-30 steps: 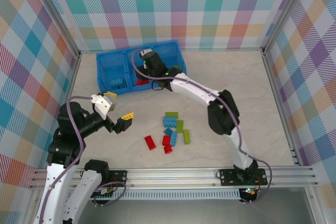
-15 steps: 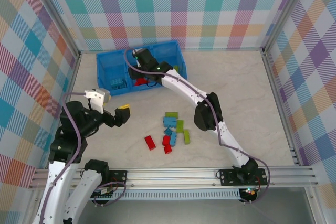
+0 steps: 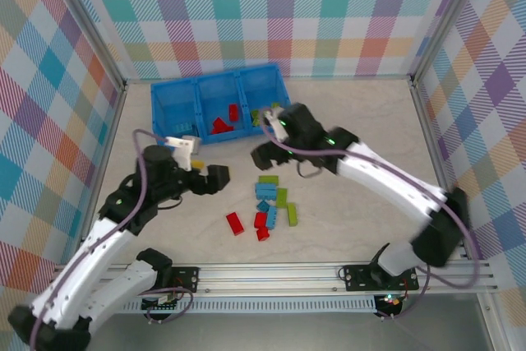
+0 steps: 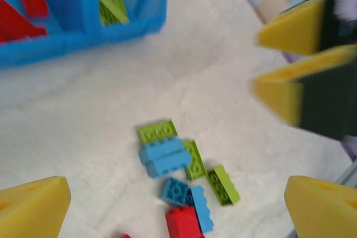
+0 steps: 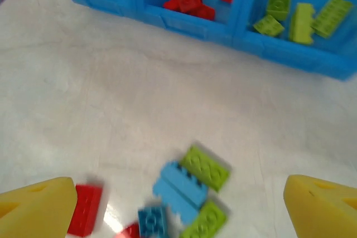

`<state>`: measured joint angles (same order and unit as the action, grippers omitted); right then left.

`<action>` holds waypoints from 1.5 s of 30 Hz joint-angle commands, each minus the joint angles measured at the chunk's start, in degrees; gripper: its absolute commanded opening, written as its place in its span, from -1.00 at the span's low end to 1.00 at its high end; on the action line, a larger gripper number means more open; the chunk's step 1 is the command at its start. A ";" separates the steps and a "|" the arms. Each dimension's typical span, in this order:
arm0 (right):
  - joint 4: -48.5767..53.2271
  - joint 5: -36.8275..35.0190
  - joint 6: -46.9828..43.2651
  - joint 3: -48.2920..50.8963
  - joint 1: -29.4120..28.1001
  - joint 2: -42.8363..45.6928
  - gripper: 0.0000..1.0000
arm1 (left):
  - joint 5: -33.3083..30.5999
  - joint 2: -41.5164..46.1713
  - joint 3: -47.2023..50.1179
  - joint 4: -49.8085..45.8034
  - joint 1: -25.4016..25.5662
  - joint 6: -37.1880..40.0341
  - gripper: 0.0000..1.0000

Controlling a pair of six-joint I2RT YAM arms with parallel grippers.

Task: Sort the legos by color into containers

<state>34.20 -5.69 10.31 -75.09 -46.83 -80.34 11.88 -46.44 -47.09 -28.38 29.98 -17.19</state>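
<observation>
The pale, marbled table (image 3: pixel 370 137) carries a long blue tray (image 3: pixel 168 104) at its far side. Near the middle lie green, blue and red bricks (image 3: pixel 265 191), huddled close together, with one red brick (image 3: pixel 236 223) just to their left.

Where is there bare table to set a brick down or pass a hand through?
Bare table right of the tray, out to the right wall. The strip between tray front and loose legos is bare too, under the right gripper. Crowded: that pile at mid-table.

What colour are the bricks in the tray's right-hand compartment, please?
Lime green bricks, clearest in the right wrist view.
</observation>
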 commanded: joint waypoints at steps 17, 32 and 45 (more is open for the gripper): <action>13.88 12.20 14.60 25.77 0.51 28.76 0.99 | -17.87 -50.34 -16.28 4.60 17.22 -13.80 1.00; 8.38 6.57 16.01 28.62 0.57 31.62 0.99 | -18.74 -57.48 -19.41 2.33 17.24 -14.90 0.60; 6.61 8.62 16.74 27.55 0.52 30.18 0.99 | -21.45 -54.56 -17.47 1.67 16.93 -14.83 0.17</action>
<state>42.04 1.85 26.39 -46.81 -46.50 -50.09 -7.22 -103.53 -65.78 -25.26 46.74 -32.16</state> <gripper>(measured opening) 0.996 0.615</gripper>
